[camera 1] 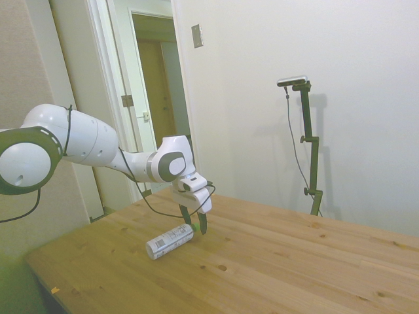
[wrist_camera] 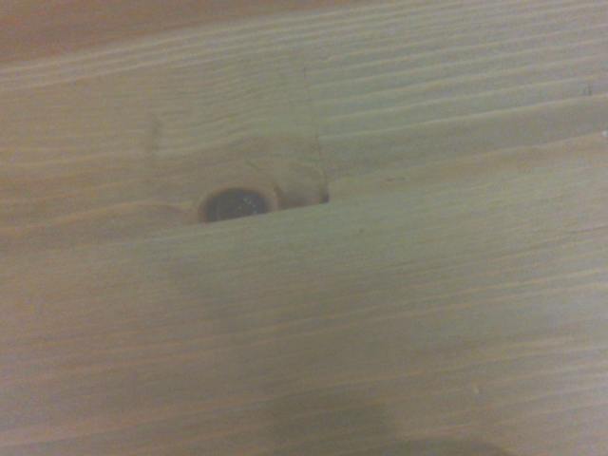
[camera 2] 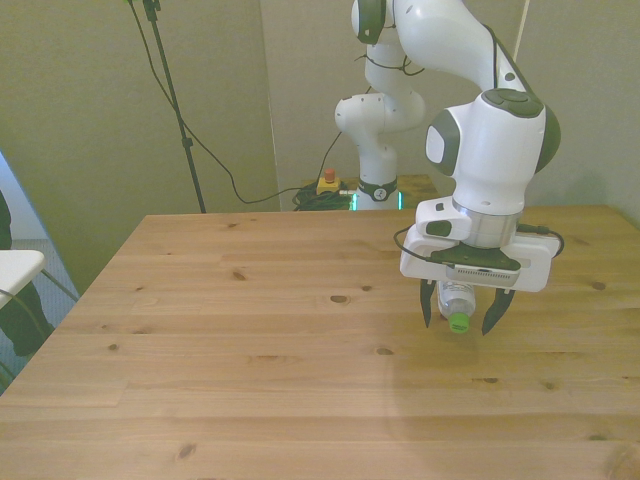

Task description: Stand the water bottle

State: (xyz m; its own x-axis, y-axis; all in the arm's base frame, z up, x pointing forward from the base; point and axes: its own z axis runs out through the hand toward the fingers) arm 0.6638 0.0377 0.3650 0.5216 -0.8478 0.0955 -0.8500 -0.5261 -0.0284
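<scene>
The water bottle (camera 1: 167, 241) lies on its side on the wooden table (camera 1: 275, 261), a clear slim bottle with a white-grey label. Its green cap (camera 2: 458, 323) points toward the front camera. My gripper (camera 1: 194, 224) hangs low over the cap end and is open, with one dark finger on either side of the bottle's neck (camera 2: 456, 297). I cannot tell whether the fingers touch the bottle. In the front view the gripper (camera 2: 459, 312) sits at the table's right half. The wrist view shows only wood grain with a dark knot (wrist_camera: 233, 202); the bottle is out of it.
Wooden tabletop (camera 2: 250, 340) spreads wide to the front view's left of the bottle. A white object's edge (camera 2: 15, 268) sits off the table at the front view's far left. A wall and a doorway (camera 1: 157, 85) stand behind the table in the side view.
</scene>
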